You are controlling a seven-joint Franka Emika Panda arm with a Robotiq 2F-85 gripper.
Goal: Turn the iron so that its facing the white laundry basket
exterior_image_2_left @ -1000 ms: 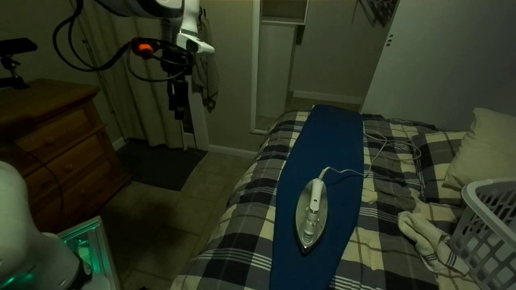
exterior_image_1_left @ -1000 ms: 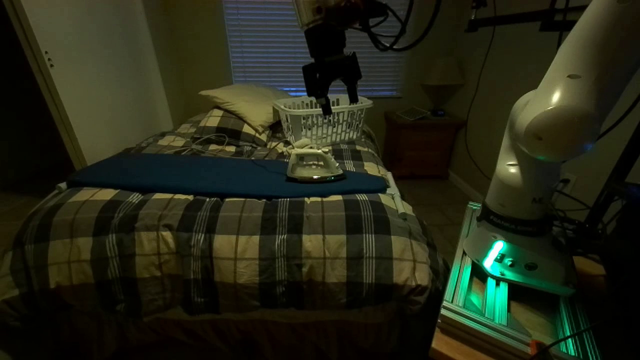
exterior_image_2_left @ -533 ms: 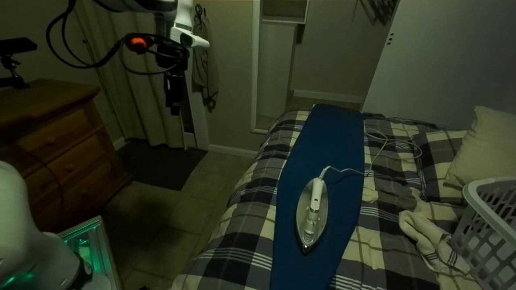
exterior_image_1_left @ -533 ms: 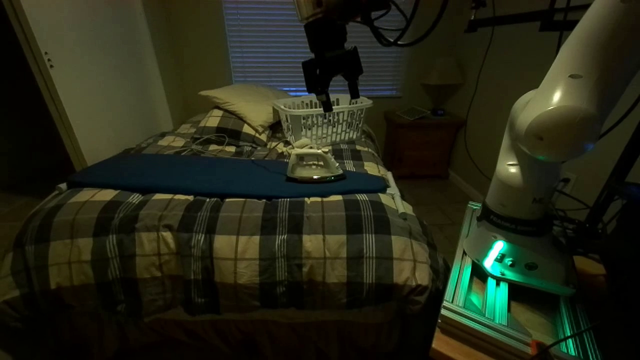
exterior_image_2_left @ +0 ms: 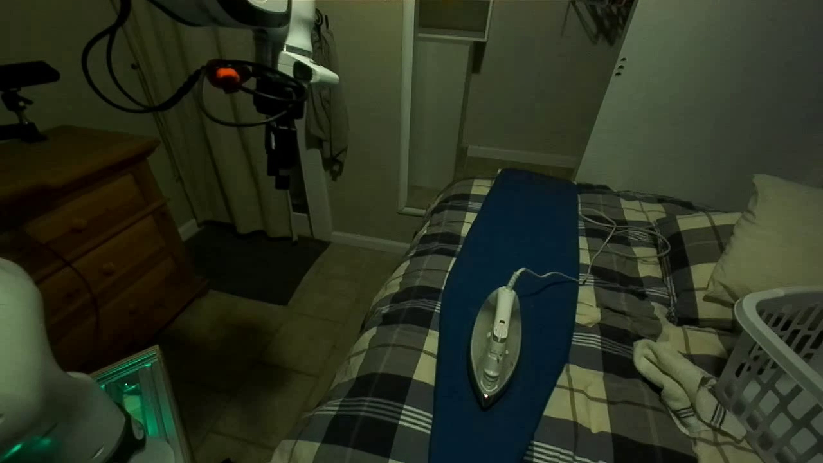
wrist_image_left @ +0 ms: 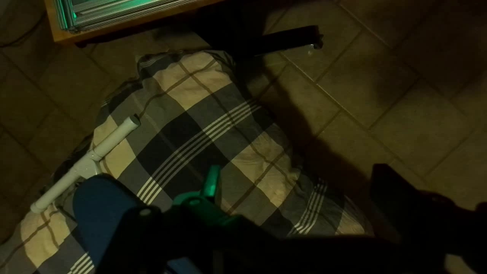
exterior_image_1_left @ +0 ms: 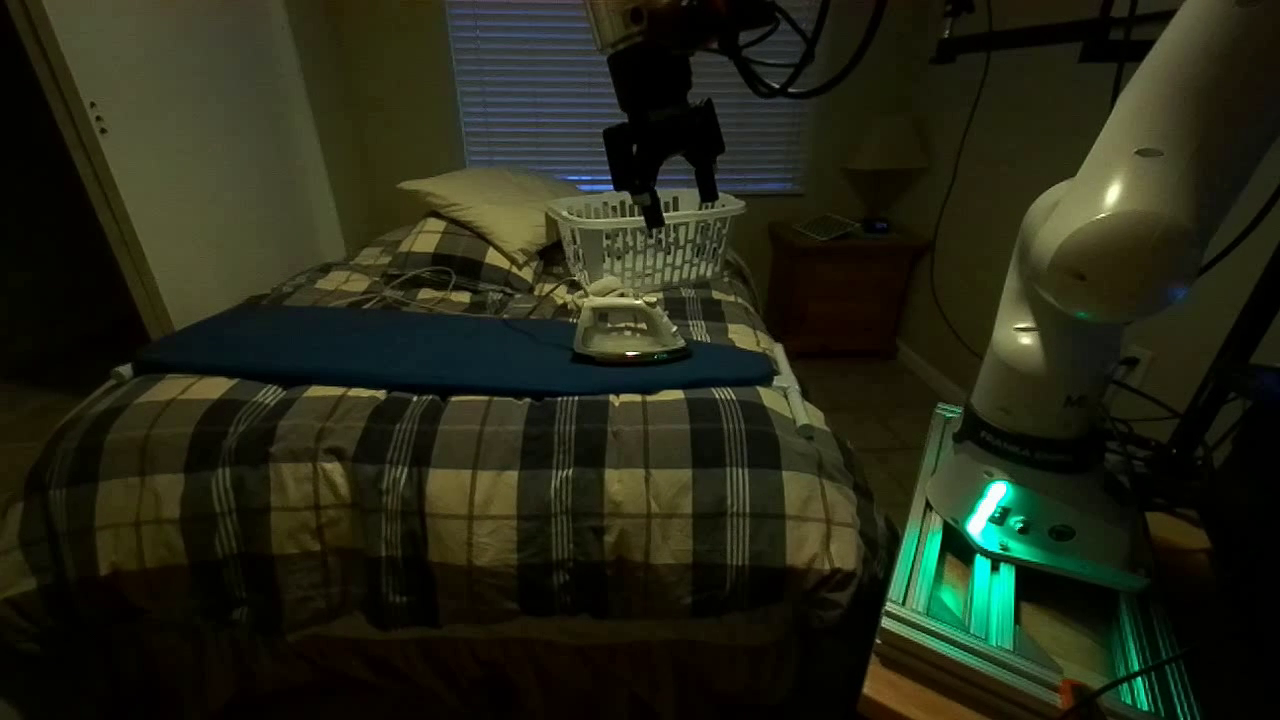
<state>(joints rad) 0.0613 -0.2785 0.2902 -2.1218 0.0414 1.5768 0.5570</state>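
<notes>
- The black gripper [exterior_image_1_left: 681, 212] is hovering high near the foot of a plaid bed [exterior_image_1_left: 480, 480], its jaws standing wide apart, nothing between them.
- Its fingers [exterior_image_1_left: 652, 212] are spreading, it seems, roughly parallel to the length of the iron [exterior_image_2_left: 496, 344]; taking the handle [exterior_image_2_left: 504, 312] crosswise would likely be calling for a wrist turn first.
- The iron is lying flat on a blue ironing board [exterior_image_2_left: 514, 225], well apart from the tool: below it and toward the head of the bed, out of sight in the wrist view.
- Its long axis is running with the board, its nose [exterior_image_2_left: 487, 392] pointing toward the end nearest the robot's base [exterior_image_1_left: 1085, 520].
- The white laundry basket [exterior_image_2_left: 771, 341] is standing past the board's long edge, off the iron's side rather than ahead of its nose, with the iron appearing to lie between gripper and basket; roughly a quarter turn, counterclockwise seen from above, is probably remaining.
</notes>
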